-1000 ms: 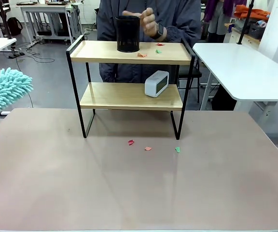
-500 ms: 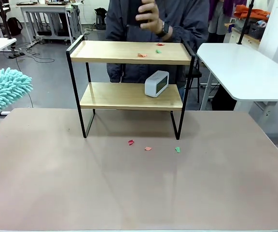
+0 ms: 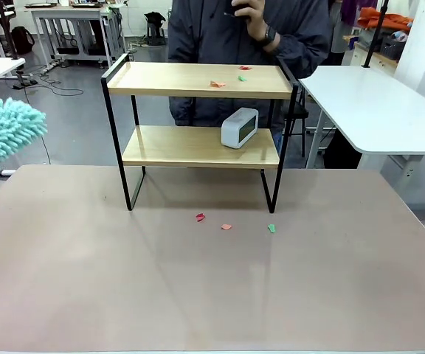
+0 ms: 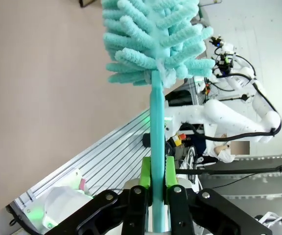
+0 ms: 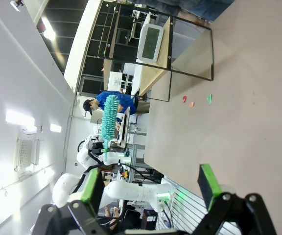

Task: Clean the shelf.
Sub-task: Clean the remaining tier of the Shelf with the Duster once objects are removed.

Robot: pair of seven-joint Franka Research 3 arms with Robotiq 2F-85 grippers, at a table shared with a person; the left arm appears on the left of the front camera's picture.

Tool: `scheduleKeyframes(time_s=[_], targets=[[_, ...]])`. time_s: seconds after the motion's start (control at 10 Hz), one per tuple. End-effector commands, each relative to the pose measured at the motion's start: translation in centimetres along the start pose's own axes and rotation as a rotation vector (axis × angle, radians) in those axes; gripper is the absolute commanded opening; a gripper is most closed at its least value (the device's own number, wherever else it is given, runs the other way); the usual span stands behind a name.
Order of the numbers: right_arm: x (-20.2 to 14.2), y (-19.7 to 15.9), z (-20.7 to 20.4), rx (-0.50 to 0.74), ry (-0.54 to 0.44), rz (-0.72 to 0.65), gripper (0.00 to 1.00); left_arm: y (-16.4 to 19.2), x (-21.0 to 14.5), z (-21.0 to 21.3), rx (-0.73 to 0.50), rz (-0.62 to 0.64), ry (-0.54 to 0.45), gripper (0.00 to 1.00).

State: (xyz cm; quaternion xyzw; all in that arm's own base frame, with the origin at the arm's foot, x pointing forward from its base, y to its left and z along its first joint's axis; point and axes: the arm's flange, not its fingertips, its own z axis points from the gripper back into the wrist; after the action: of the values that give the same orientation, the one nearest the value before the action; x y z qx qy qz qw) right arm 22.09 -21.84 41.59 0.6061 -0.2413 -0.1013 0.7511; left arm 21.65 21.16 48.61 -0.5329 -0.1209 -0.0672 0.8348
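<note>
We've got the left gripper [image 4: 157, 169] pinched tight on the teal stick of the chenille duster [image 3: 6, 136], a green pad on each side, fluffy head pointing away from the wrist. The right gripper [image 5: 151, 185] is spread wide w/ nothing between its pads.

The shelf [image 3: 168, 80] stands mid-table toward the far edge, its long axis running left–right across the front view. The duster head hangs at the far left, approx level w/ the lower board and well apart from the black frame, so the shelf lies to the duster's right.

Paper scraps [image 3: 218, 84] sit on the top board right of centre, i.e. toward the end farther from the duster. A white clock [image 3: 239, 127] is on the lower board. The person's hand [image 3: 251, 9] is raised above the top board.

We judge the left arm is the one to go, sweeping along the board's length from the left end. More scraps [image 3: 226, 226] lie on the table [image 3: 87, 280] in front.
</note>
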Motion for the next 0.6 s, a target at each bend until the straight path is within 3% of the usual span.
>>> scheduleKeyframes(time_s=[0.0,0.2,0.5], targets=[[0.1,0.1,0.2,0.005,0.004,0.029,1.0,-9.4,0.3,1.0,0.016,-0.011,-0.103,0.12],[0.1,0.1,0.2,0.005,0.004,0.029,1.0,-18.2,1.8,-0.3,0.047,-0.113,-0.073,0.12],[0.1,0.1,0.2,0.005,0.004,0.029,1.0,-26.1,6.6,-5.9,0.116,-0.114,0.068,0.12]])
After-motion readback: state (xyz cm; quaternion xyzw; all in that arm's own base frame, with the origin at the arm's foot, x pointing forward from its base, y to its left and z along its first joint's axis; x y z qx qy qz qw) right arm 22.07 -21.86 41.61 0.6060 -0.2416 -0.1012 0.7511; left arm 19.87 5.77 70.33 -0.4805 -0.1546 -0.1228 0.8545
